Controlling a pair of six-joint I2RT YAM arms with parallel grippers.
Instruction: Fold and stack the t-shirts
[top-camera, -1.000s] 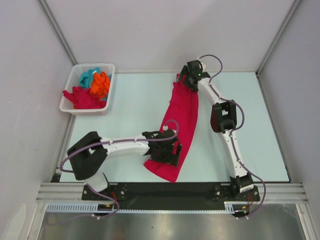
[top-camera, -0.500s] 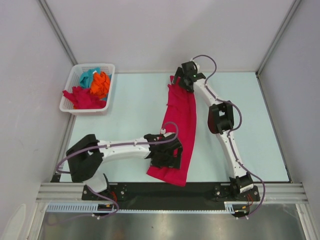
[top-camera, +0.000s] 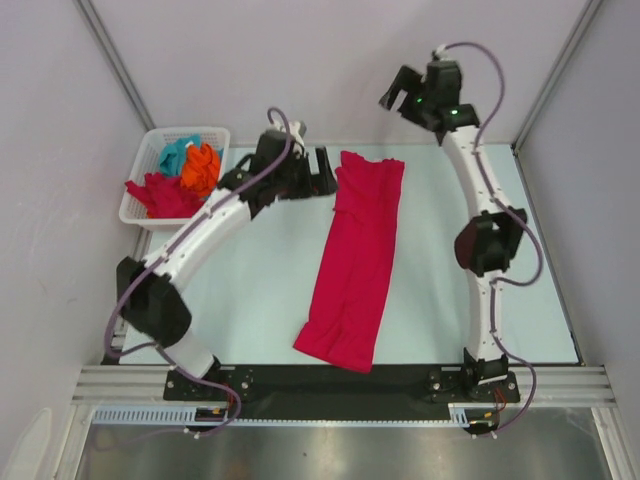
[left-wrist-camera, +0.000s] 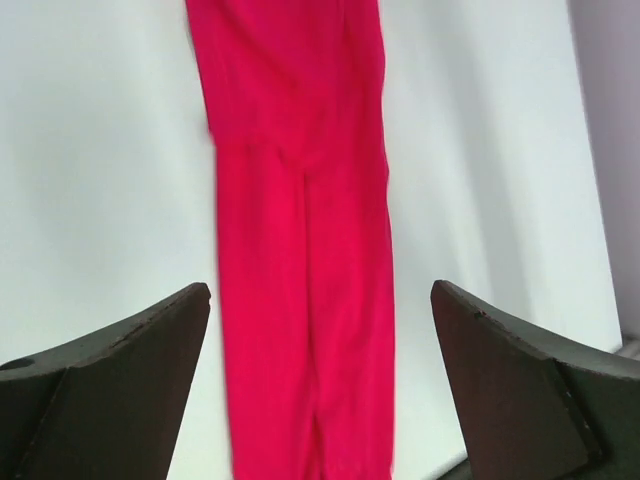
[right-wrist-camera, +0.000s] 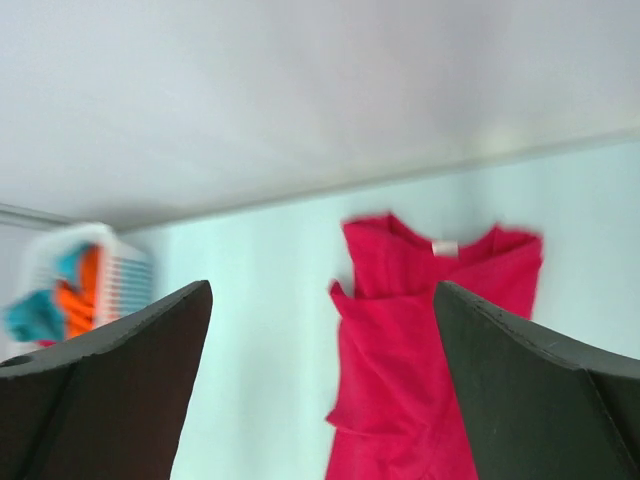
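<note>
Status: early in the job. One red t-shirt (top-camera: 355, 250) is flat on the counter (top-camera: 250, 270), narrowed lengthwise into a long strip. It runs from upper centre of the top view, collar end far, down to lower centre, hem end by the arm bases. The white label (right-wrist-camera: 443, 247) shows at the collar. Cross folds not done, no stack started.

The basket (top-camera: 135, 215) at upper left holds a teal shirt (top-camera: 175, 155), an orange shirt (top-camera: 202, 168) and a crimson shirt (top-camera: 165, 195); all untouched, and there may be more underneath.

Left tool (left-wrist-camera: 320, 290): fingers spread wide, nothing between them. In the top view it sits just beside the strip's upper left corner. It's probably not touching, but the angle is poor. Its wrist view looks down the length of the strip.

Right tool (right-wrist-camera: 322, 290): also spread and empty, at the top right of the top view, apart from the collar end. In its wrist view the collar end lies centre right.

Left to do: fold the strip across, place it, then repeat for the basket shirts.
</note>
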